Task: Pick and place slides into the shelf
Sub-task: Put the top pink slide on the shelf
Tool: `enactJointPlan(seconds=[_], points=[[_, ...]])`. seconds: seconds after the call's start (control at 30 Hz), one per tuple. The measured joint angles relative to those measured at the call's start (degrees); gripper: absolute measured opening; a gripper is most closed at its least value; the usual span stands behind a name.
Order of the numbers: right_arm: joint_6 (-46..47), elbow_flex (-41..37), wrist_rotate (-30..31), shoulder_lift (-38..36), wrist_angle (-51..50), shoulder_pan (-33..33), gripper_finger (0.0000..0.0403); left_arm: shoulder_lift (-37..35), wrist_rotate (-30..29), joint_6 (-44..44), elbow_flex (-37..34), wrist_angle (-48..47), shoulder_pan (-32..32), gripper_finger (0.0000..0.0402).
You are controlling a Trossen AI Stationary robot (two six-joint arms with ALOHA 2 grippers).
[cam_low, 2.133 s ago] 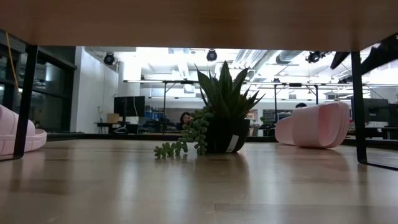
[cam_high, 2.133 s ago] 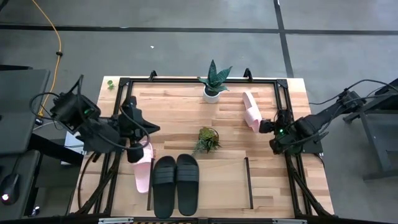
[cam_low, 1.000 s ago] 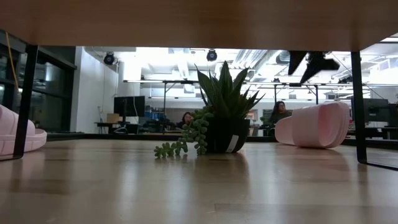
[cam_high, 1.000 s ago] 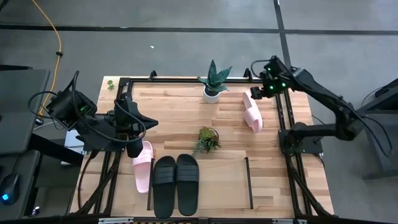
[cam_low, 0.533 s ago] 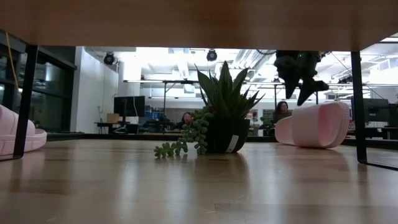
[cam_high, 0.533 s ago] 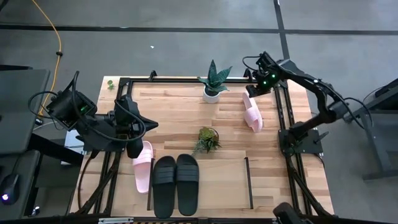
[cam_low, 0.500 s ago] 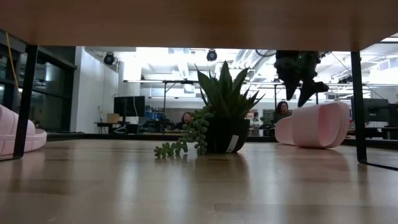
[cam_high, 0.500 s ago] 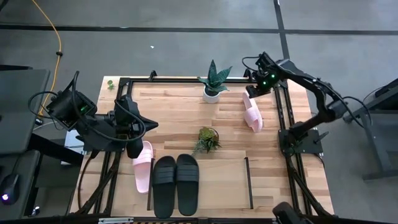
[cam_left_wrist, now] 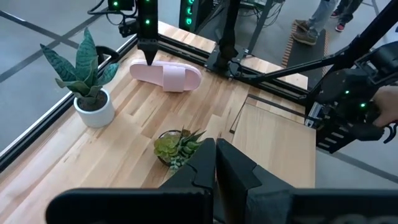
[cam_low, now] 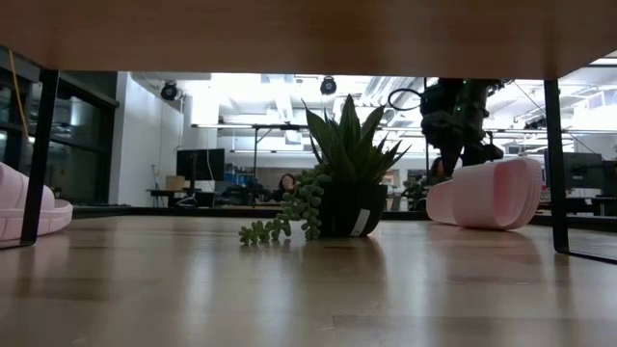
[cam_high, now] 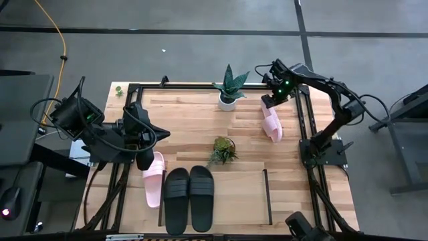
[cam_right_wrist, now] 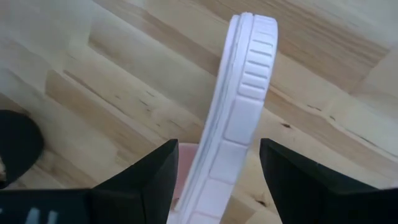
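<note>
Right claw (cam_right_wrist: 214, 168) spread wide, straddling the pink slide's (cam_right_wrist: 239, 106) edge, nothing grasped. Risk: the slide stands on its side; an off-centre pinch could topple it.

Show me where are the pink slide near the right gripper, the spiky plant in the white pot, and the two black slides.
pink slide (cam_high: 271, 124), high view, on its strap.
spiky plant (cam_high: 231, 84), high view, on its leaves.
black slides (cam_high: 189, 199), high view, between the pair, on the inner edge.

No readable text, label, brand or number anywhere.
</note>
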Motion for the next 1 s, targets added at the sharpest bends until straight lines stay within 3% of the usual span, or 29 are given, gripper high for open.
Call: enactJointPlan(seconds=[0.53, 1.0], points=[[-0.64, 0.00, 2.22, 1.91, 2.92, 0.02, 0.0209, 0.00, -0.20, -0.28, 0.02, 0.00, 0.00, 0.0003], [0.02, -0.02, 3.85, 1.89, 3.17, 0.04, 0.0105, 0.00, -0.20, -0.39, 0.02, 0.00, 0.00, 0.0003]])
